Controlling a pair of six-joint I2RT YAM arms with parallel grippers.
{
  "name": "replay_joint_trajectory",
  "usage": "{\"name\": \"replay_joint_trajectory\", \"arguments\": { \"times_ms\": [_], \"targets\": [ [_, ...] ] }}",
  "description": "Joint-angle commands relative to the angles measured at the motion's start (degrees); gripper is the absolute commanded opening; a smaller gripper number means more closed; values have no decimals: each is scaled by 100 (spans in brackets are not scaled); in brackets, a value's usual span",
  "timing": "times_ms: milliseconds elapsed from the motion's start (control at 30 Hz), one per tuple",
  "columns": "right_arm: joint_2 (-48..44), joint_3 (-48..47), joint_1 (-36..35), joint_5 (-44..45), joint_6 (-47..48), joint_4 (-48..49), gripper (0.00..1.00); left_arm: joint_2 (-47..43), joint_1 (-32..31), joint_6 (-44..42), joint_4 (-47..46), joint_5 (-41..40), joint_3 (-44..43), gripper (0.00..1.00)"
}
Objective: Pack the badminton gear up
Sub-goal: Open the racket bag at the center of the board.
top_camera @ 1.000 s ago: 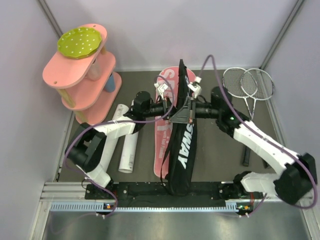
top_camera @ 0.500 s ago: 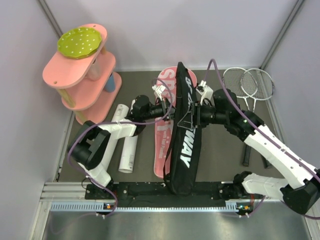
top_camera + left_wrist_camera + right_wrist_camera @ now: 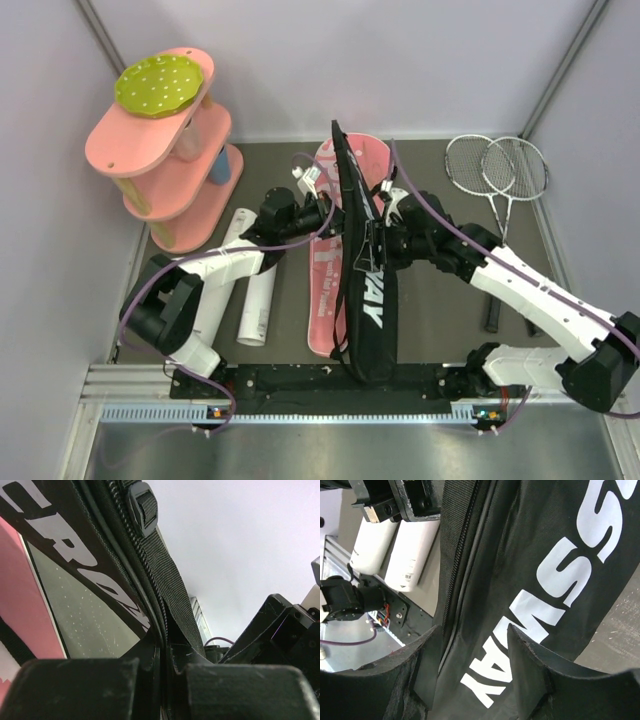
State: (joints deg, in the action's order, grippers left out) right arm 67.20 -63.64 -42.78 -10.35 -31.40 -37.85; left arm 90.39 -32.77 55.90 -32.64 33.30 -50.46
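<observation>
Since a second ago the right pincer (image 3: 372, 243) has let go and slid lower along the bag (image 3: 368, 305), whose top has tipped leftward; its fingers (image 3: 530, 680) stand spread, black lettered fabric just before them; the left pincer (image 3: 328, 214) pinches the bag's zipped edge, holding the black bag raised; a separate pink bag lies flat on the worktop (image 3: 440, 310); two rackets (image 3: 497, 168) far right, white tubes (image 3: 255, 295) left.

White arm links (image 3: 225, 262), black joints (image 3: 275, 212), purple cables (image 3: 350, 642), seemingly small orange base lights (image 3: 487, 413)
</observation>
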Motion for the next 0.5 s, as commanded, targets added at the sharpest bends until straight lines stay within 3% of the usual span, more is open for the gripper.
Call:
{"name": "replay_joint_trajectory", "arguments": {
  "times_ms": [0,267,367,467],
  "targets": [
    [170,-202,-221,244,2,93,55,-303,-45,-141,-76,-166,-149,0],
    [425,-106,-380,648,-42,268,53,-417,-115,-176,56,-210,-201,0],
    [417,0,-380,788,19,400,35,-478,-115,-176,74,-131,-193,0],
    [347,71,-371,841,72,708,0,-435,-106,-193,21,97,-210,0]
  ]
}}
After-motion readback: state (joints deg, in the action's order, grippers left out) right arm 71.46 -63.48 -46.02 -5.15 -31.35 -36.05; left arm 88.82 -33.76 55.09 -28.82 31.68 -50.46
